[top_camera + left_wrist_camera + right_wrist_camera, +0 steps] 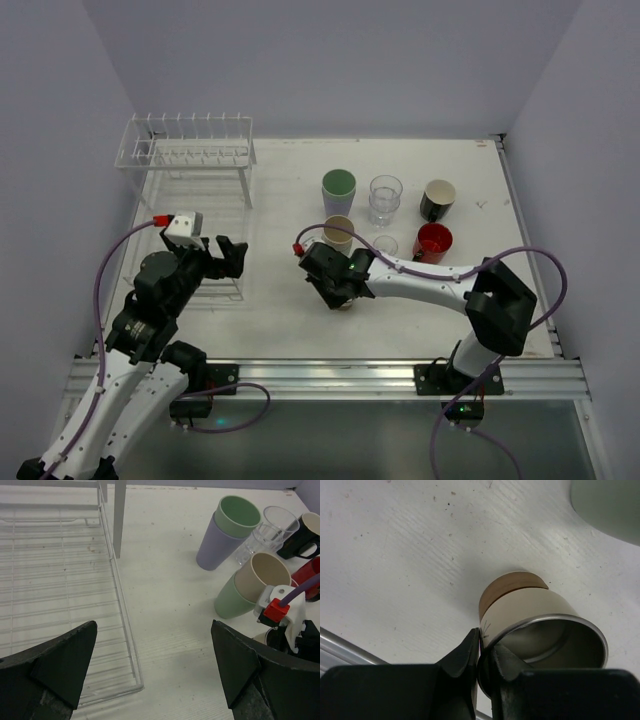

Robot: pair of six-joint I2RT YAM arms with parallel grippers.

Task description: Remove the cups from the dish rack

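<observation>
Built from white links (420,275) and black joint housings (500,305). Trailed by purple cables (103,280) ending in red plugs (159,219) on white wrist cameras (184,228). Tipped with matte black, wedge-shaped tool fingers (62,660).

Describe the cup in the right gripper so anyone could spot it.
On the table, right of the dish rack, cups stand clustered; the right gripper is at the near edge. The cup its fingers pinch by the rim is cream with a tan-brown base and, unlike its neighbours, metal inside.
</observation>
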